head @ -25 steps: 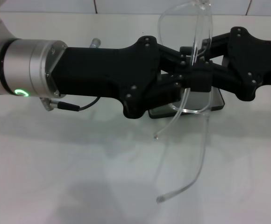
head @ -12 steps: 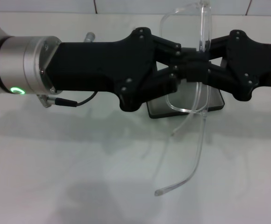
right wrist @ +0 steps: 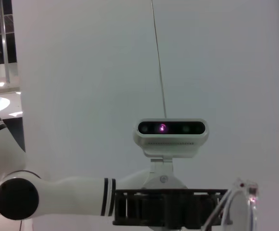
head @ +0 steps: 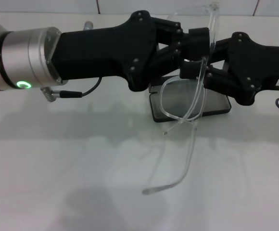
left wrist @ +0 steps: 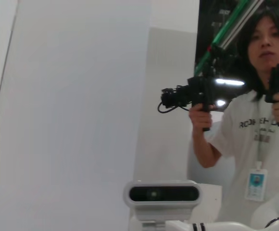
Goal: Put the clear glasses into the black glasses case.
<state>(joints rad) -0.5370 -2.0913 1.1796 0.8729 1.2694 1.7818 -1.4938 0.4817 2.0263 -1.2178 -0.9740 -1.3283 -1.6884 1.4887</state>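
The clear glasses point(head: 183, 103) hang tilted in the air above the open black glasses case point(head: 217, 104), their arms trailing toward the table's near side. My right gripper point(head: 208, 62) reaches in from the right and is shut on the glasses' frame. From the left, my left gripper point(head: 196, 52) is shut on the frame too. The case lies flat behind and below both grippers and is partly hidden by them. A corner of the glasses point(right wrist: 242, 202) also shows in the right wrist view.
A white table point(head: 82, 168) stretches in front of the case. A black cable point(head: 79, 94) hangs under my left arm. The left wrist view shows a person point(left wrist: 255, 125) holding a camera, and my right arm's wrist camera point(left wrist: 161, 193).
The left gripper's fingers have stayed shut on the glasses and risen a little. The glasses have swung lower over the case, their arms shifting left, held in both grippers.
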